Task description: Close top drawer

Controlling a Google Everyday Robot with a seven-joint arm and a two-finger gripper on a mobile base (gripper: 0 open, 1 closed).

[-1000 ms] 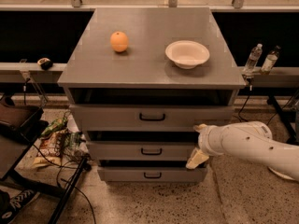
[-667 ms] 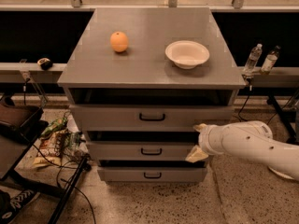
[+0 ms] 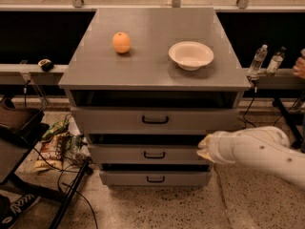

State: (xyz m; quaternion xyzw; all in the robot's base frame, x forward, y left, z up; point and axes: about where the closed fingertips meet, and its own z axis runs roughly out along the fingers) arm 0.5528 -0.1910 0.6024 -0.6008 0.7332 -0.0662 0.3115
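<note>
The top drawer point(image 3: 155, 119) is the widest grey drawer of the cabinet, with a black loop handle point(image 3: 155, 120) at its middle. It stands pulled out a little, with a dark gap showing above its front. My white arm reaches in from the right. My gripper point(image 3: 204, 148) is at the right end of the middle drawer point(image 3: 148, 153), just below the top drawer's right corner. Its pale fingers and white body show.
An orange point(image 3: 121, 42) and a white bowl point(image 3: 191, 55) sit on the cabinet top point(image 3: 152, 75). The bottom drawer point(image 3: 155, 178) is lowest. Two bottles point(image 3: 258, 60) stand on a ledge at right. Snack bags point(image 3: 55, 144), cables and a black stand lie at the left.
The gripper has shifted slightly right, still by the middle drawer's right end, and its fingers have drawn closer together. The drawers look unchanged.
</note>
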